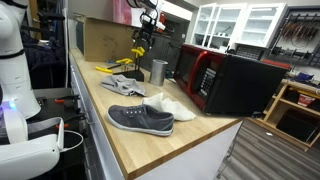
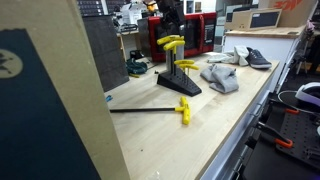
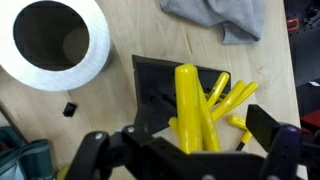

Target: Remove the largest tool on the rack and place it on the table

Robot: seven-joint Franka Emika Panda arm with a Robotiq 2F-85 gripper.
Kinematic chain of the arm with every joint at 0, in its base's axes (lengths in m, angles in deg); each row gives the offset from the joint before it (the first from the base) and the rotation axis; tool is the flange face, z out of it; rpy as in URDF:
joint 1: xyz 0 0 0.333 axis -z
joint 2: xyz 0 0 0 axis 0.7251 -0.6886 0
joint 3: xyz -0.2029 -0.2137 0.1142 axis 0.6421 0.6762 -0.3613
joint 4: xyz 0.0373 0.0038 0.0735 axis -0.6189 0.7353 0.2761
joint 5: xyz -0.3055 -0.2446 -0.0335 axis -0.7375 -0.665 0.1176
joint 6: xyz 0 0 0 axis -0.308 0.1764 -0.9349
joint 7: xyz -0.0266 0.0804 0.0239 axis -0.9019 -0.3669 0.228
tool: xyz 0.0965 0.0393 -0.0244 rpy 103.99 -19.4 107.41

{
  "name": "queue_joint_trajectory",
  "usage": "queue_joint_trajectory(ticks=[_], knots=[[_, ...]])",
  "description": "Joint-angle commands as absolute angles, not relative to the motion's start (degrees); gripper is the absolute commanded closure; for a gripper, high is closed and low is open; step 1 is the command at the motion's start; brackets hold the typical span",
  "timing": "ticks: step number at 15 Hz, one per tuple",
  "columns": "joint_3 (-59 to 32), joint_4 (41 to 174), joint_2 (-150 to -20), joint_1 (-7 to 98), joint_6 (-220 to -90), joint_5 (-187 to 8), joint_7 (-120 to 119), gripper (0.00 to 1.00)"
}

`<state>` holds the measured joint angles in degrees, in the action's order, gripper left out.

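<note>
Wide-spread fingers mark the gripper (image 3: pixel 183 138), which hangs directly above the rack (image 3: pixel 150 80) and grips nothing. In the wrist view the dark fingers (image 3: pixel 275 135) stand well apart on either side of the rack's thickest yellow handle, with a gap showing on both sides.

That handle belongs to the largest tool (image 3: pixel 188 100), which stands upright in the rack and rises higher than its neighbours in an exterior view (image 2: pixel 172 43). The shorter yellow-handled tools (image 3: pixel 225 95) fan out just beside it in the same rack.

In both exterior views the gripper (image 1: pixel 143 33) (image 2: pixel 170 27) sits close over the top of the rack (image 2: pixel 185 88). Whether it touches the tall handle cannot be told from there.

The rack stands on the table (image 2: pixel 205 135). Near the rack's foot a second long tool (image 2: pixel 150 110) lies flat on the wood, its dark shaft pointing away from the rack. A steel cup (image 1: pixel 158 71) stands just beside the rack. A grey cloth (image 2: pixel 220 75) lies near the rack, and a single shoe lies farther from it than the cloth.
</note>
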<state>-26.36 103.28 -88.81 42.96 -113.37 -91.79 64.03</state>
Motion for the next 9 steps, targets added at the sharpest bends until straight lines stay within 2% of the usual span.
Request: queue_joint_trajectory(ticks=[1, 5, 6, 7, 9], knots=[[-26.3, 101.5, -90.8, 42.2, -114.9, -91.9, 64.0, 0.00], [-26.7, 100.7, -91.4, 41.4, -116.4, -92.2, 64.2, 0.00], [-26.7, 100.6, -91.2, 41.1, -116.4, -92.3, 63.9, 0.25], [-26.6, 100.6, -91.0, 41.1, -116.1, -92.3, 64.0, 0.26], [-26.7, 100.3, -90.6, 41.0, -115.8, -92.1, 64.2, 0.42]])
